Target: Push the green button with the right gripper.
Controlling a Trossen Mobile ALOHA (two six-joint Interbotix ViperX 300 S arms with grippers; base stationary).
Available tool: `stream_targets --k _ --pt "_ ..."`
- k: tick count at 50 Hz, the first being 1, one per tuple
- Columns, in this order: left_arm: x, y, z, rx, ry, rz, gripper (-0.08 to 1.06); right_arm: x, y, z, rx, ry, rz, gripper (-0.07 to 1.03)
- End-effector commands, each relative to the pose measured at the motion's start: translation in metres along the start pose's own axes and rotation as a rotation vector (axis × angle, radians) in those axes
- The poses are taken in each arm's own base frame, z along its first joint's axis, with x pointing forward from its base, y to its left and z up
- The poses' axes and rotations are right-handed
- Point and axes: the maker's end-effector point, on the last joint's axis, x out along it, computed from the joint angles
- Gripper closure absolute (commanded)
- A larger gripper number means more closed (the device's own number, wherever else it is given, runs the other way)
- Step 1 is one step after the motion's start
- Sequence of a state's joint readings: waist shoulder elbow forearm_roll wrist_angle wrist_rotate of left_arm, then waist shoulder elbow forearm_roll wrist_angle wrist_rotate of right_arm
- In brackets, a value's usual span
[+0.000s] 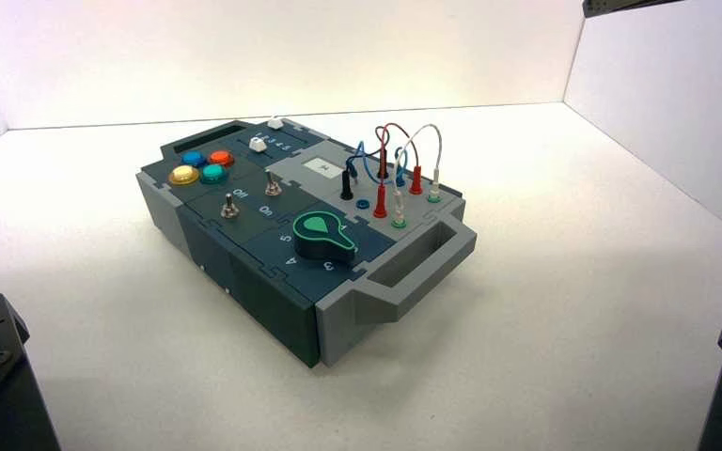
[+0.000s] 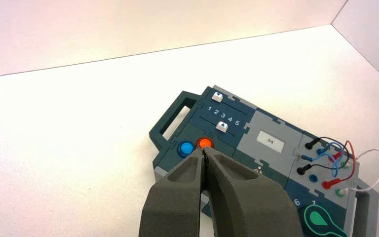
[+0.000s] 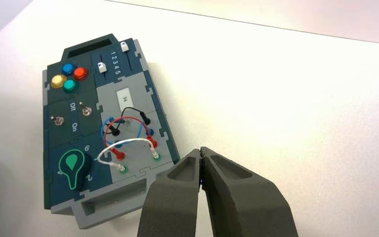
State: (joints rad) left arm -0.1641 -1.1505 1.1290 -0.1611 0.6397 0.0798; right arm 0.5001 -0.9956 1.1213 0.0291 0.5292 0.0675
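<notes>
The green button (image 1: 213,173) is a small teal dome in a group of four with the yellow (image 1: 184,175), blue (image 1: 194,158) and orange (image 1: 221,158) buttons, at the far left corner of the box (image 1: 273,301). It also shows in the right wrist view (image 3: 70,85). My right gripper (image 3: 201,150) is shut and empty, held over the white table beside the box's handle end, far from the buttons. My left gripper (image 2: 205,150) is shut and empty, held back from the box. Its fingers hide the green button in the left wrist view. Only the tip of one gripper shows in the high view.
The box also bears a large green dial knob (image 1: 322,233), two toggle switches (image 1: 230,205), two white sliders (image 1: 258,144), and red, blue, black and white plugged wires (image 1: 404,160). A grey handle (image 1: 414,263) juts out at its near right end. White walls ring the table.
</notes>
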Motion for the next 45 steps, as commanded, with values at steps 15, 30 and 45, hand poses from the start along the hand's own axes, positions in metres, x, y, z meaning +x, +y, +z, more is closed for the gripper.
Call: stream_targets --k 15,30,45 --pt "0.0 0.001 0.006 0.0 -0.013 0.003 1.01 -0.003 0.003 0.014 0.009 -0.025 0.011 0.98" --pt "-0.001 0.01 0.008 -0.012 -0.02 0.043 1.01 0.015 0.05 0.014 -0.06 0.11 0.155 0.98" --pt "-0.008 0.027 0.012 -0.061 -0.046 0.12 1.01 0.061 0.118 0.035 -0.119 0.261 0.272 0.98"
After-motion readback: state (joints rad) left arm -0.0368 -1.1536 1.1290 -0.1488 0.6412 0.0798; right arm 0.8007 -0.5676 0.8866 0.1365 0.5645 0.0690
